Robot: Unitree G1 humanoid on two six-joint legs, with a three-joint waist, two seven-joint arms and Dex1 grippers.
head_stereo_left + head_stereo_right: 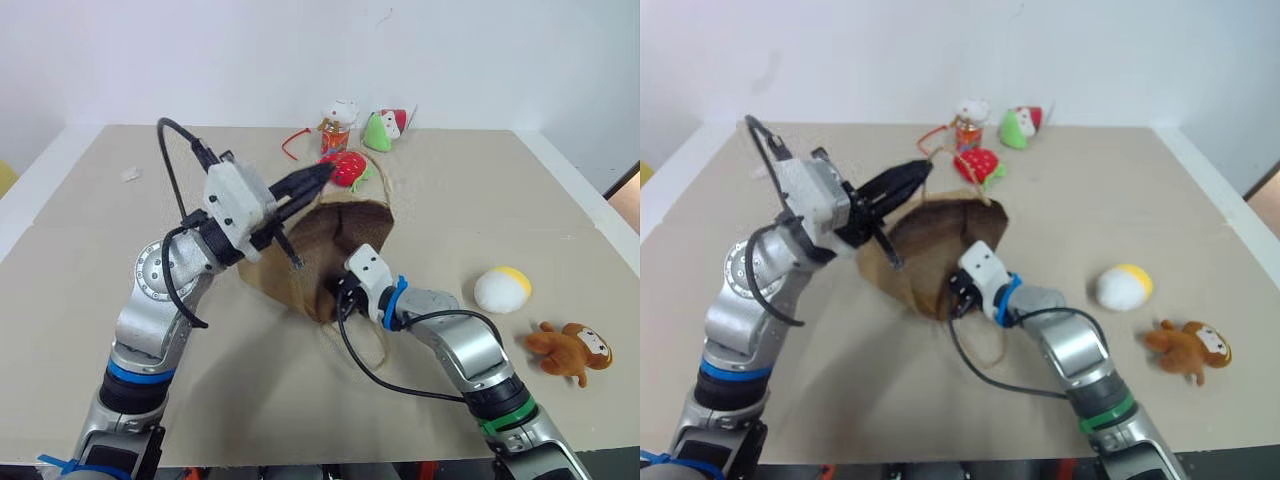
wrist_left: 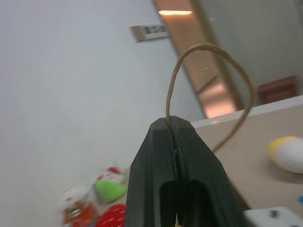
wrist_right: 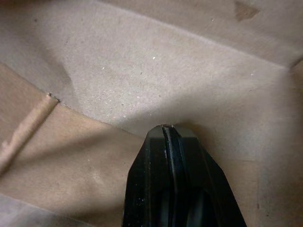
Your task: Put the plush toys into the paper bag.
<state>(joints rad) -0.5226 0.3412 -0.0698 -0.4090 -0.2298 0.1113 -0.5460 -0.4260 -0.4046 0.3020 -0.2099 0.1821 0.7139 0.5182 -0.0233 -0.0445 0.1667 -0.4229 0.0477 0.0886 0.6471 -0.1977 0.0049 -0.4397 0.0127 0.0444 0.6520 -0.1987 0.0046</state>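
The brown paper bag [image 1: 365, 222] lies on its side at the table's middle, with its mouth toward me. My left gripper [image 1: 325, 172] is raised over the bag's top rim and is shut on one tan cord handle [image 2: 208, 47], which loops past its tips. My right gripper [image 1: 343, 298] is shut, its tips inside the bag mouth against the lower paper wall [image 3: 142, 80]. The other handle [image 1: 375, 350] lies loose on the table. The white ball toy with a yellow top [image 1: 502, 289] and the brown monkey [image 1: 572, 350] sit on the table right of the bag, apart from both grippers.
Behind the bag lie a red strawberry plush [image 1: 347, 167], a green and red toy [image 1: 382, 128], a small orange figure [image 1: 337, 125] and a red cord [image 1: 293, 140]. The tan table [image 1: 120, 250] ends in white edges at the left, right and back.
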